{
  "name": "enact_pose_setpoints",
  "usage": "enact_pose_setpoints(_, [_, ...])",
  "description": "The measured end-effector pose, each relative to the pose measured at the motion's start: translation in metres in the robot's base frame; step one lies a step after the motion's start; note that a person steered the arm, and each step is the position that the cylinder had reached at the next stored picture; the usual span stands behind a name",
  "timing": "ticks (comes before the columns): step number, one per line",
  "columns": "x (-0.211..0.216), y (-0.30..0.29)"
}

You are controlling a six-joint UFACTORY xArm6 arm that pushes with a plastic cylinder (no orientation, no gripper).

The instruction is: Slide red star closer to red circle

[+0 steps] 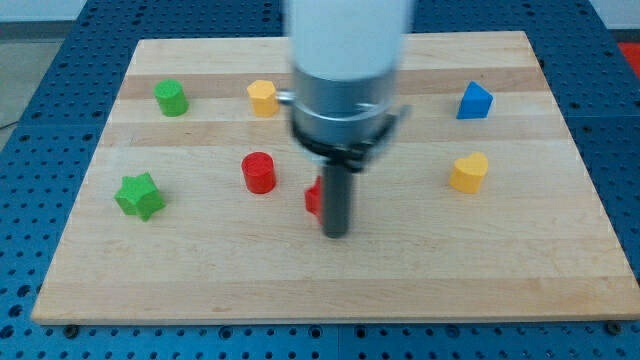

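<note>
The red circle (259, 172) is a short red cylinder left of the board's middle. The red star (314, 198) lies just to its right; only its left edge shows, the rest is hidden behind my rod. My tip (336, 234) rests on the board right beside the star, at its right and slightly toward the view's bottom, seemingly touching it. A small gap of bare wood separates the star from the circle.
On the wooden board (500, 270) also sit a green cylinder (171, 98) and a yellow block (262, 98) near the top left, a green star (138, 196) at the left, a blue block (475, 101) at the top right, and a yellow heart (469, 172) at the right.
</note>
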State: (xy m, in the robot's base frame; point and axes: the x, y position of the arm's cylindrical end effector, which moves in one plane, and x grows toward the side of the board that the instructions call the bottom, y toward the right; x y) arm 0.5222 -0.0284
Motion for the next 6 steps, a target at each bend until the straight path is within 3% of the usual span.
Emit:
enact_pose_setpoints(1, [-0.010, -0.022])
enact_pose_setpoints(2, [-0.010, 0.020])
enact_pose_setpoints(4, [-0.016, 0.043])
enact_pose_setpoints(5, [-0.056, 0.045])
enact_pose_setpoints(6, [-0.078, 0.011])
